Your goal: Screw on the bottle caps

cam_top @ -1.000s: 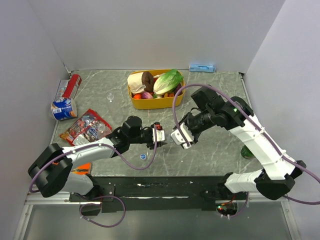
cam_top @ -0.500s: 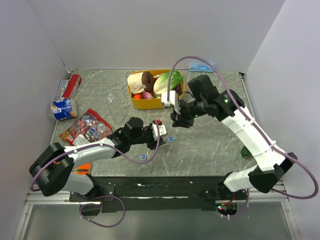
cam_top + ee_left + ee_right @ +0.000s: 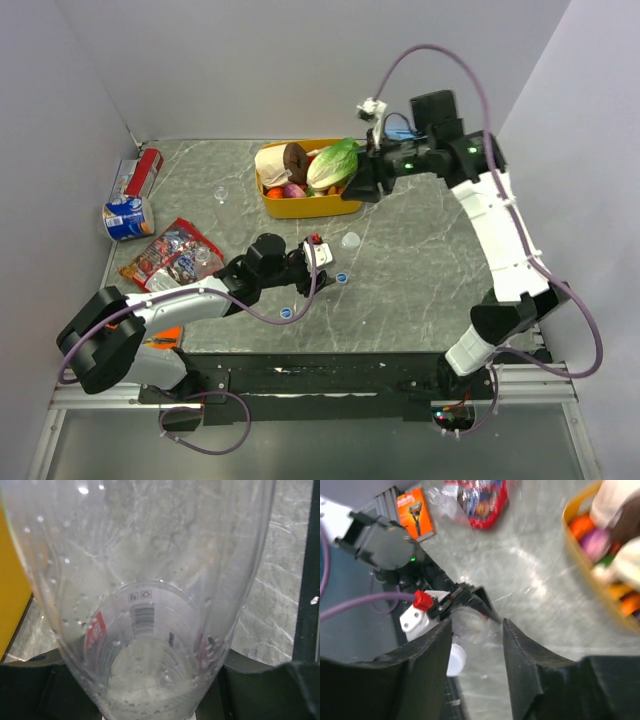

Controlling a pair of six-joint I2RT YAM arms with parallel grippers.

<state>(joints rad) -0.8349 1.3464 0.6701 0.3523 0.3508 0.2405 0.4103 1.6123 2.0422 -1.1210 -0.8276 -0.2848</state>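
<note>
My left gripper (image 3: 318,256) is low over the table and shut on a clear bottle (image 3: 348,241). The bottle fills the left wrist view (image 3: 150,605), its lower end between the jaws. A blue cap (image 3: 341,278) lies on the table just beside the bottle. Another blue cap (image 3: 286,313) lies nearer the front edge. A small translucent cap (image 3: 220,193) lies just behind the left gripper. My right gripper (image 3: 364,188) is raised by the yellow tub's right end, open and empty (image 3: 476,625). It looks down on the held bottle (image 3: 470,626).
A yellow tub (image 3: 300,209) of toy food stands at the back centre. A snack bag (image 3: 170,256), a can (image 3: 128,216) and a red tube (image 3: 148,168) lie at the left. An orange razor pack (image 3: 415,511) lies by the left arm. A blue object (image 3: 404,134) lies by the back wall.
My right gripper has left the bottle's end and swung up and back to the tub. A translucent cap now lies on the table where it was. The left gripper barely moved.
</note>
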